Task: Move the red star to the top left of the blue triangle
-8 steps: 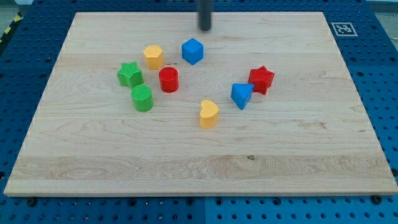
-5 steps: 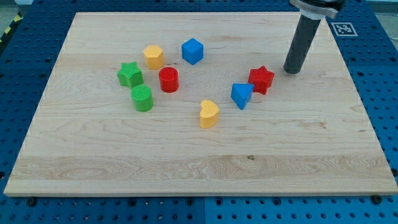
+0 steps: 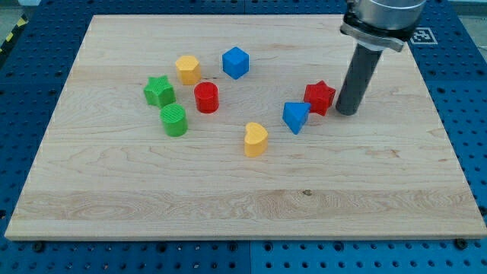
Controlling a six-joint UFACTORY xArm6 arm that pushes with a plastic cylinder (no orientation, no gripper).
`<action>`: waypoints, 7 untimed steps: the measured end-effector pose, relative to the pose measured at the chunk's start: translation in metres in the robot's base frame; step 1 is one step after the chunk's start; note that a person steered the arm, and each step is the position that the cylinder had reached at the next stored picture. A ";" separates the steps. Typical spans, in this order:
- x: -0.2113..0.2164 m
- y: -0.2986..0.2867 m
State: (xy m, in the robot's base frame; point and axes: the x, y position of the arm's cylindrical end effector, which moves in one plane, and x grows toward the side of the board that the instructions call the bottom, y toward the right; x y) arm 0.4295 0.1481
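Note:
The red star [image 3: 319,97] lies right of the board's middle, touching the upper right side of the blue triangle [image 3: 295,116]. My tip [image 3: 346,111] stands on the board just to the right of the red star, close to it or touching it. The rod rises from the tip toward the view's top right.
A yellow heart [image 3: 256,139] lies below and left of the blue triangle. A blue cube [image 3: 236,62], a yellow hexagon [image 3: 188,69], a red cylinder [image 3: 206,97], a green star [image 3: 158,91] and a green cylinder [image 3: 174,120] sit at the left centre. The wooden board [image 3: 243,205] ends near the right.
My tip has moved from the board's top centre to the right, then down to the red star's right side. The blocks have not moved.

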 end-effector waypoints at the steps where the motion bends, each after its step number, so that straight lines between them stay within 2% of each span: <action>1: -0.012 -0.014; 3: -0.035 -0.031; 6: -0.034 -0.062; 7: -0.037 -0.032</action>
State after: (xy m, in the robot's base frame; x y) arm 0.3928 0.1158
